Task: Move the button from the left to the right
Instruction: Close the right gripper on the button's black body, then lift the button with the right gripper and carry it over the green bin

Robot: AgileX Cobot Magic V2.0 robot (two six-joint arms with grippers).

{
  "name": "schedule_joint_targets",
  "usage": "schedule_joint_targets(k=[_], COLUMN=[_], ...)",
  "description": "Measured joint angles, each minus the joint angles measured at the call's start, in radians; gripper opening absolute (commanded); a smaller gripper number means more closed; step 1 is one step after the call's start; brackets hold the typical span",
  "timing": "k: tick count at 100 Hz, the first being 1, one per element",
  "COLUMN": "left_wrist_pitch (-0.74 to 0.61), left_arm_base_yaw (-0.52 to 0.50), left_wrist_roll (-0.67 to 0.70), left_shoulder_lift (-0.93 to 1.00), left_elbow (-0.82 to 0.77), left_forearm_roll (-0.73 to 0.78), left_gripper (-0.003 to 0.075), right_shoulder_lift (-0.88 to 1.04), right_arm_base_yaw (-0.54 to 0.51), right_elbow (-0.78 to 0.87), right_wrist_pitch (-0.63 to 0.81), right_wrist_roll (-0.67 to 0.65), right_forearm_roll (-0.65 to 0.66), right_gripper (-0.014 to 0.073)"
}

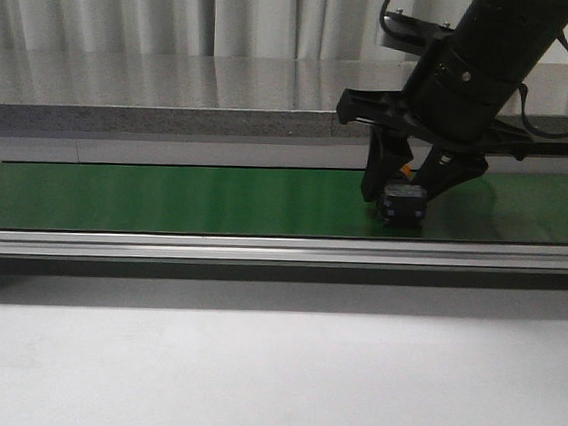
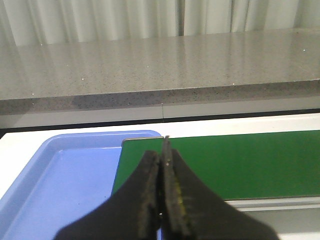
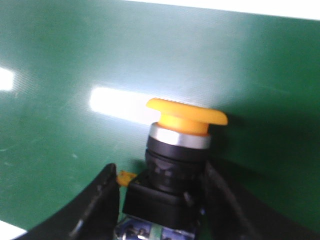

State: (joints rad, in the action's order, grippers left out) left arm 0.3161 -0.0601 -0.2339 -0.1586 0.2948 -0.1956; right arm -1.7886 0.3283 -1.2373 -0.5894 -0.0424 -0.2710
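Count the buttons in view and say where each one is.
1. The button sits on the green belt, between the right gripper's fingers. The left wrist view shows none; the blue tray is partly hidden.

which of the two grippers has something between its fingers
The right gripper: its fingers flank the black body of the button on the green belt. The left gripper is pressed shut on nothing, above a blue tray.

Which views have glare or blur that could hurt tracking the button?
Right wrist view: bright glare patches on the green belt behind the button, whose near body is soft. Front view: button small and dark between the right gripper fingers, streaky belt reflections. Left wrist view: left gripper close, slightly blurred; button absent.
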Motion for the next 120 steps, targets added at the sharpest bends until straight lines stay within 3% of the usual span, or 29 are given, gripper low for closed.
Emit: schedule_joint_targets(k=[24, 41, 74, 104, 120], left_wrist_pitch=[0.000, 0.000, 0.000, 0.000, 0.000], left_arm_base_yaw=[0.000, 0.000, 0.000, 0.000, 0.000], left_wrist_roll=[0.000, 0.000, 0.000, 0.000, 0.000], left_shoulder_lift=[0.000, 0.000, 0.000, 0.000, 0.000], left_elbow=[0.000, 0.000, 0.000, 0.000, 0.000], left_forearm_roll=[0.000, 0.000, 0.000, 0.000, 0.000], left_gripper=[-0.0019, -0.0019, -0.0019, -0.0019, -0.0019], right_shoulder_lift=[0.034, 0.073, 0.094, 0.085, 0.043], right_arm_base_yaw=[-0.009, -0.081, -0.356, -0.605, -0.684], right_elbow=[-0.068, -0.145, -0.194, -0.194, -0.196], right_wrist_pitch=[-0.110, -0.194, -0.257, -0.259, -0.259], right_wrist_roll=[0.000, 0.000, 0.000, 0.008, 0.042], right_forearm_roll=[0.046, 0.124, 0.271, 0.307, 0.312], right_gripper=[0.0216, 0.0216, 0.0216, 0.0216, 0.0216])
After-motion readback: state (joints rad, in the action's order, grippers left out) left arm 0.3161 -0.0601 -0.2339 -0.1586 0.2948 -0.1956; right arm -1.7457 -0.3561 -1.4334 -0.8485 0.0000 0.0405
